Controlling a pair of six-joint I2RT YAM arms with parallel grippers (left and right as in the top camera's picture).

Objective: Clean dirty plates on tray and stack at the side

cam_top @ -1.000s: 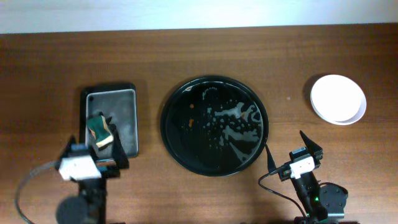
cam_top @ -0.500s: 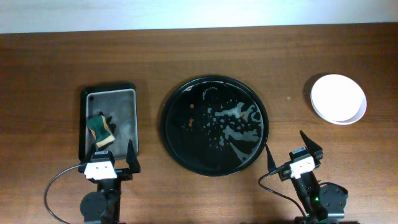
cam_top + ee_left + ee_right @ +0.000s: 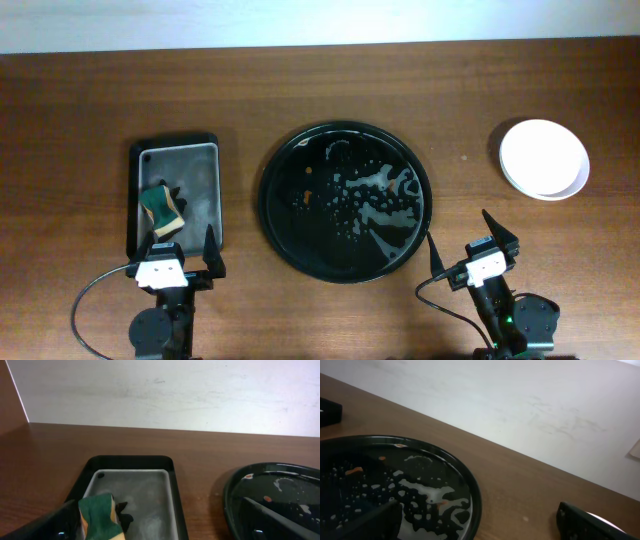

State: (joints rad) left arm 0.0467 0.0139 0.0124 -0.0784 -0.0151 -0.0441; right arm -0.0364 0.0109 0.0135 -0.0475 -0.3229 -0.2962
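Observation:
The round black tray (image 3: 345, 135) sits mid-table with no plates on it, only white foam, water and a few orange specks. It also shows in the left wrist view (image 3: 280, 485) and the right wrist view (image 3: 470, 490). The white plates (image 3: 543, 158) lie stacked on the table at the far right; no smear shows on the top one. My left gripper (image 3: 170, 250) is open and empty just in front of the sponge tray, as the left wrist view (image 3: 165, 530) shows. My right gripper (image 3: 460, 232) is open and empty at the black tray's near right, as the right wrist view (image 3: 477, 525) shows.
A small rectangular dark tray (image 3: 190, 165) at the left holds a green-yellow sponge (image 3: 160, 210); both show in the left wrist view, tray (image 3: 135, 485) and sponge (image 3: 100, 515). A pale wall runs along the table's far edge.
A second ago my left gripper was angled further left by the sponge tray; it has swung right and straightened. Nothing has moved in the last half second. The right arm is still.

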